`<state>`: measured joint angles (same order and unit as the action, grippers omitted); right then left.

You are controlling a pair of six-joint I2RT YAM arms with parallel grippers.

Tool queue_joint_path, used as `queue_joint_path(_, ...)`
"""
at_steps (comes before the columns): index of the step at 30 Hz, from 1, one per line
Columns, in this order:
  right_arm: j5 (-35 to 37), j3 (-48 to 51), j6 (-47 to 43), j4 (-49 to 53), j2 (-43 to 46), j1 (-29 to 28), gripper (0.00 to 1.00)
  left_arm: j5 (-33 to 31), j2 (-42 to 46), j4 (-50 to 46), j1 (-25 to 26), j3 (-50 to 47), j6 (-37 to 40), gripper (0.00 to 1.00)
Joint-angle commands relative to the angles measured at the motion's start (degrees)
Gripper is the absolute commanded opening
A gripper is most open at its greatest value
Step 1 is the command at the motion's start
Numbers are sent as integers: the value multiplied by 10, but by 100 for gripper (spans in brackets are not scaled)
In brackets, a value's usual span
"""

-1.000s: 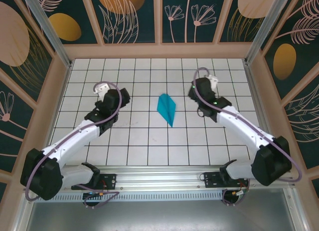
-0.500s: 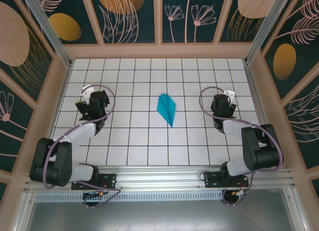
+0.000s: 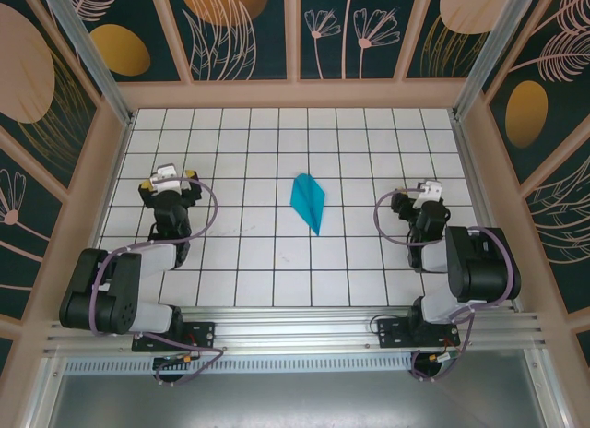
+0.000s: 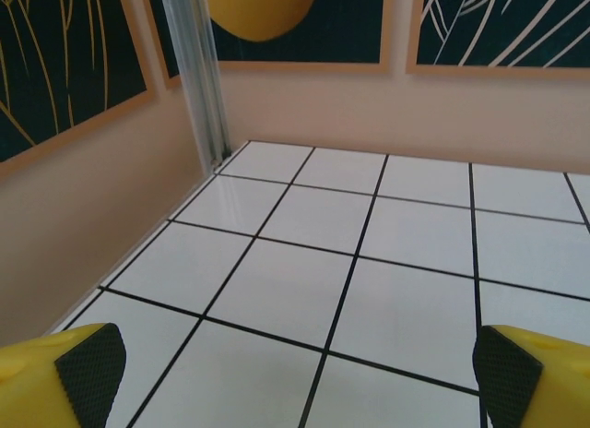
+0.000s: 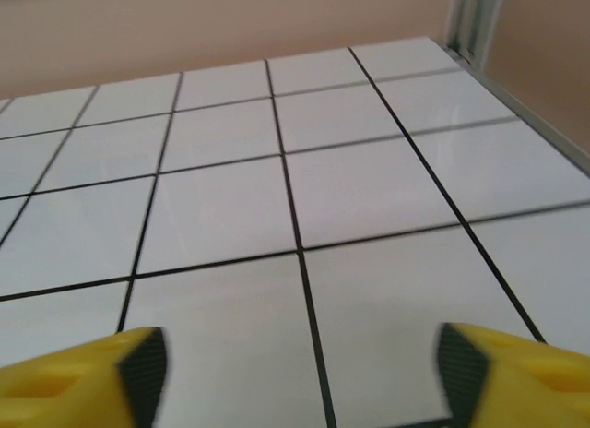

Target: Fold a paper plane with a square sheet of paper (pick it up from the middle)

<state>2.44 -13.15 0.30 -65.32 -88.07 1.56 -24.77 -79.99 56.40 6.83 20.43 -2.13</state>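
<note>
The paper plane (image 3: 309, 202) lies between the left gripper (image 3: 170, 177) and right gripper (image 3: 426, 187), both spread wide.

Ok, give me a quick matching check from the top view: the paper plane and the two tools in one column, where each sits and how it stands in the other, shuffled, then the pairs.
Column one:
1. paper plane
2. left tool
3. right tool

Column two:
A. open and holding nothing, over the right side of the table
B. lying mid-table, apart from both tools
C. open and holding nothing, over the table's left side

Pairs: 1-B, 2-C, 3-A
</note>
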Motion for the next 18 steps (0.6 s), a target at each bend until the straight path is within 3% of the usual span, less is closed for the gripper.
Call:
queue_joint_path(1, -37, -2, 4, -62, -3, 3, 99, 30, 7, 42, -9, 16, -12, 98)
queue_joint_path(3, -36, -3, 3, -61, -3, 4, 99, 52, 13, -36, -11, 45, -35, 99)
queue_joint_path(9, -37, -3, 4, -59, -2, 4, 99, 2, 41, -85, -11, 25, -55, 99)
queue_joint_path(14, -37, -3, 4, -59, -2, 3, 99, 40, -21, 72, -10, -35, -6, 98)
queue_joint_path(18, -37, -3, 4, -59, -2, 4, 99, 83, -50, 126, -28, -51, -14, 98)
